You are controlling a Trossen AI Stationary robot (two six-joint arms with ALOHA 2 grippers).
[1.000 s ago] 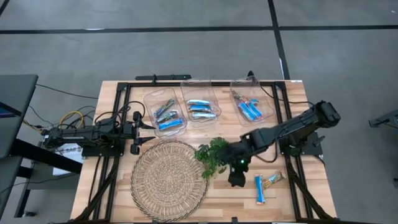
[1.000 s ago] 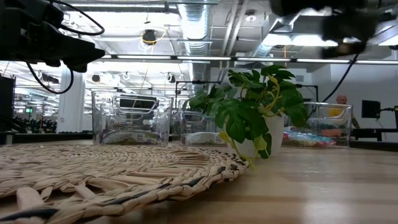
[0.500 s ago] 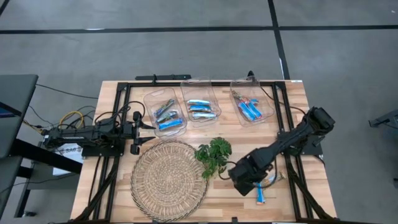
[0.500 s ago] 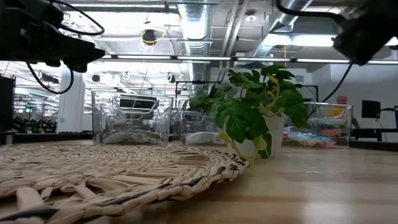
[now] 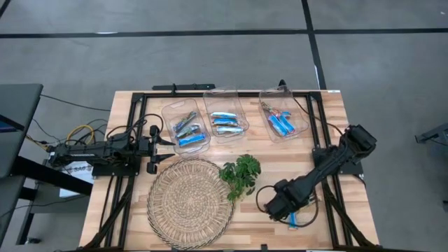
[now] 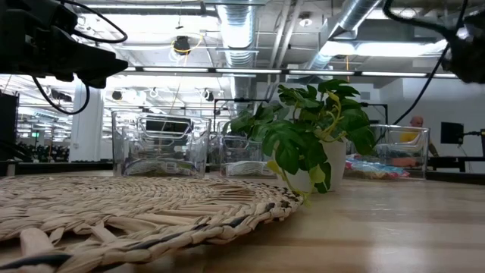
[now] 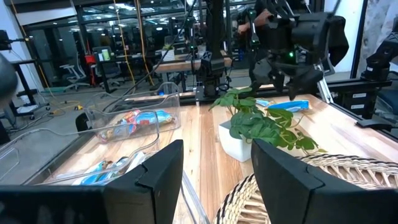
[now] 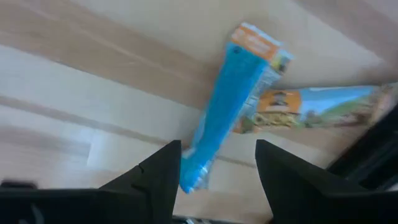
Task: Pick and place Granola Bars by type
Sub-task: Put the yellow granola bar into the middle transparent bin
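**Right end effector over loose bars**

Near the counter's (image 5: pixel 140 222) front right corner, the right end effector (image 5: pixel 280 208) is held spread above a blue bar (image 8: pixel 219 115) crossed by a tan bar (image 8: pixel 323 106). The left end effector (image 7: pixel 214 171) is parked wide at the left edge.

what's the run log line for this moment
right gripper: open, just above bright blue bar on table | tan bar: beside it | left gripper: open, waiting at left edge

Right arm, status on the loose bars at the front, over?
Right gripper open, low over bright blue bar, nothing held. Tan bar lies touching it. Left gripper open, parked at table's left edge. Plant stands clear.
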